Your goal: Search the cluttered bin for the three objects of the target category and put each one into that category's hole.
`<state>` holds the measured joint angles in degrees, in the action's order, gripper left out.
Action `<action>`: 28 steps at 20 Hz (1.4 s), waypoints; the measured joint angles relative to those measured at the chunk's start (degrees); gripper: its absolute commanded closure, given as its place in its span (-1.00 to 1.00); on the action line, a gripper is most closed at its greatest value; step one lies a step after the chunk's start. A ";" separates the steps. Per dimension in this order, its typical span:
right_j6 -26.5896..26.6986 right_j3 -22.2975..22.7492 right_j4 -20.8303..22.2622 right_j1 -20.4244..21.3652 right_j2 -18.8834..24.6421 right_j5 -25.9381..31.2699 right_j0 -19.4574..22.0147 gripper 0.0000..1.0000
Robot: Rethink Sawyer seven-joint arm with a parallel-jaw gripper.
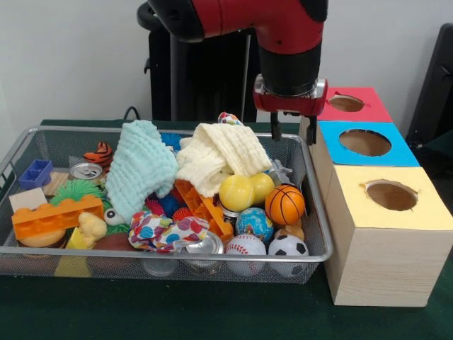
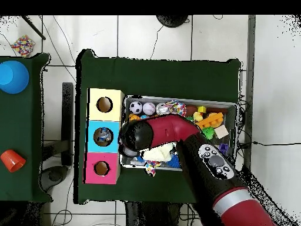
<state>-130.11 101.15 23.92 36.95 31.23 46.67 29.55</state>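
At lower centre of the front view the wire bin (image 1: 28, 244) held a soccer ball (image 1: 288, 246), baseball (image 1: 245, 245) and basketball (image 1: 284, 204), the yellow (image 1: 396, 212), blue (image 1: 386, 156) and red (image 1: 371, 106) hole boxes ran up the right, and the gripper (image 1: 291, 129) hung upper centre, jaws open and empty.

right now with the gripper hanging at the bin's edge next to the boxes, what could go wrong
1. The open gripper hangs close to the blue box; a sideways move could knock it.
2. The yellow cloth and green cloth cover part of the bin, so a blind grab may snag cloth instead.
3. The basketball and yellow balls sit in a loose pile and could roll away when pushed.
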 measured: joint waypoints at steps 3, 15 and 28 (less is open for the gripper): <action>0.00 -0.11 0.01 1.53 -1.88 0.91 -2.09 -1.00; 0.00 -3.31 2.17 5.22 -8.05 8.15 -8.63 -1.00; 0.00 -4.54 2.32 6.25 -11.34 8.56 -9.69 -1.00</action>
<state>-130.11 96.60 26.23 43.20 19.89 55.23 19.86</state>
